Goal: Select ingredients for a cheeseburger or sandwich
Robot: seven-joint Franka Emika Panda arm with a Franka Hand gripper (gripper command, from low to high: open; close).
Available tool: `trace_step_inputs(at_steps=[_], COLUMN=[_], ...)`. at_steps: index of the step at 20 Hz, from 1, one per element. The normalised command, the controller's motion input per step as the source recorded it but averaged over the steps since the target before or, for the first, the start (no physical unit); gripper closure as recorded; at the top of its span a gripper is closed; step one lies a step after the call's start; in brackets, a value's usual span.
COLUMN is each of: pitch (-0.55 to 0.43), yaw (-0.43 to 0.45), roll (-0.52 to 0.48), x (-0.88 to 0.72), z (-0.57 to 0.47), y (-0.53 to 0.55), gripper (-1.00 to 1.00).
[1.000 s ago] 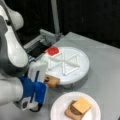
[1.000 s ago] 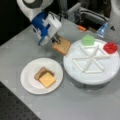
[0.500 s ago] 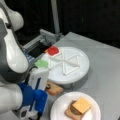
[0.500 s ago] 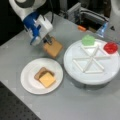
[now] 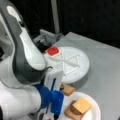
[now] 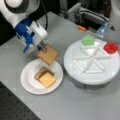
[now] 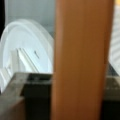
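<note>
The gripper [image 6: 43,47] is clenching one tan toast slice [image 6: 48,54] by its edge, carrying it tilted in the air just above the rim of the small plate [image 6: 27,81], seemingly so it can top the stack. On that plate one toast slice [image 6: 40,72] is lying flat with a brown patty and one cheese square [image 6: 47,79] resting on it. In the wrist view the held toast [image 7: 80,60] is filling the frame edge-on. The divided tray [image 6: 75,53] is holding one green piece [image 6: 88,40] and one red disc [image 6: 110,47] in neighbouring compartments.
</note>
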Motion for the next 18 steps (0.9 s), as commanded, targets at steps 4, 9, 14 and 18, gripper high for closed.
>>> trace_step_inputs(at_steps=[4,9,14,18], pitch=[0.085,0.073,0.031,-0.031], yaw=[0.083,0.023,-0.026,-0.039], roll=[0.191,0.204,0.205,0.213], x=[0.58,0.36,0.23,0.17], z=[-0.05,-0.08,-0.11,-0.12], y=[-0.12,-0.16,-0.12,-0.10], gripper=[1.00,1.00,1.00,1.00])
